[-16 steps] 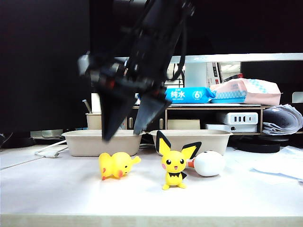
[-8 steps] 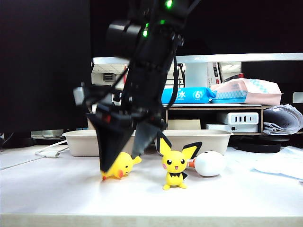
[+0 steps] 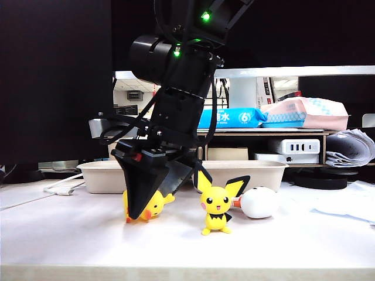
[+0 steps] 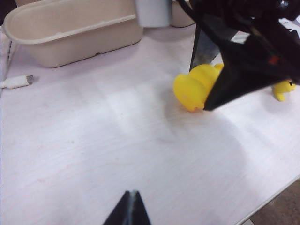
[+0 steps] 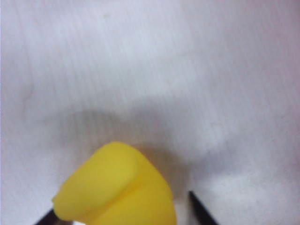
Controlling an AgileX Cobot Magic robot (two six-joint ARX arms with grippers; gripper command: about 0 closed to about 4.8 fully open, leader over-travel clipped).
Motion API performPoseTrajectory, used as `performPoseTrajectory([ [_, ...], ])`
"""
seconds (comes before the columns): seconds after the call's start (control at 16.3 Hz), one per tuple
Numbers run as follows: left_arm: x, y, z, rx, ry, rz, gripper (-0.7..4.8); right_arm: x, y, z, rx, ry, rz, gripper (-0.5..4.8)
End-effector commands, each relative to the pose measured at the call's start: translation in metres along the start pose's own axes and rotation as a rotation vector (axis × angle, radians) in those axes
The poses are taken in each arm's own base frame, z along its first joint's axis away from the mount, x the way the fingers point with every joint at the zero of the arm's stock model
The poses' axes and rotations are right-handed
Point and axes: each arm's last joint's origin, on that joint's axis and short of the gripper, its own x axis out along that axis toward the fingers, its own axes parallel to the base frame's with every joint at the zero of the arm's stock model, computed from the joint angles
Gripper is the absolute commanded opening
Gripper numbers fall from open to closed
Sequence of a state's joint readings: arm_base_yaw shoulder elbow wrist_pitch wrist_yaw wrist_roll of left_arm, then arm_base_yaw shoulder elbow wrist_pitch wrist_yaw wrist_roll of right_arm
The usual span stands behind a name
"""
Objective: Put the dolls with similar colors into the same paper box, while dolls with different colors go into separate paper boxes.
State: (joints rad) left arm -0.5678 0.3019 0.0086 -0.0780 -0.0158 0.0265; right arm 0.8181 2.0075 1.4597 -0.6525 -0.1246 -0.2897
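Note:
The yellow duck-like doll [image 3: 156, 205] lies on its side on the white table. My right gripper [image 3: 150, 207] points down over it, one finger on each side. In the right wrist view the duck [image 5: 122, 187] fills the space between the jaws, with a narrow gap left at one finger [image 5: 199, 206], so the gripper [image 5: 123, 212] is still open. The yellow mouse-like doll [image 3: 217, 205] stands just to the right, and the round white doll [image 3: 259, 202] lies behind it. Two beige paper boxes [image 3: 101, 175] [image 3: 261, 171] stand at the back. My left gripper [image 4: 132, 193] is shut and empty above bare table, short of the duck [image 4: 191, 89].
A white cable [image 3: 58, 186] lies left of the boxes, and its plug [image 4: 16, 82] shows in the left wrist view. Behind the boxes, a shelf holds a blue tissue pack [image 3: 231, 117], a pink pack [image 3: 304, 112] and a white charger [image 3: 293, 146]. Loose papers [image 3: 348, 205] lie at the right.
My right gripper has come almost straight down onto the duck-like doll, and its jaws have narrowed around it. The dolls have not moved.

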Motion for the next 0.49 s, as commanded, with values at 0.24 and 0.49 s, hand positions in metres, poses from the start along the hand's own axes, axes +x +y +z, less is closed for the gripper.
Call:
performPoseTrajectory([
  [0.24, -0.0001, 0.0002, 0.0017, -0.001, -0.015, 0.001, -0.05, -0.0017, -0.0009, 0.0043, -0.007, -0.039, -0.011, 1.70],
  [0.49, -0.0008, 0.0006, 0.0021, -0.002, -0.022, 0.004, -0.05, -0.0042, -0.0027, 0.0093, 0.026, -0.090, -0.025, 1.70],
])
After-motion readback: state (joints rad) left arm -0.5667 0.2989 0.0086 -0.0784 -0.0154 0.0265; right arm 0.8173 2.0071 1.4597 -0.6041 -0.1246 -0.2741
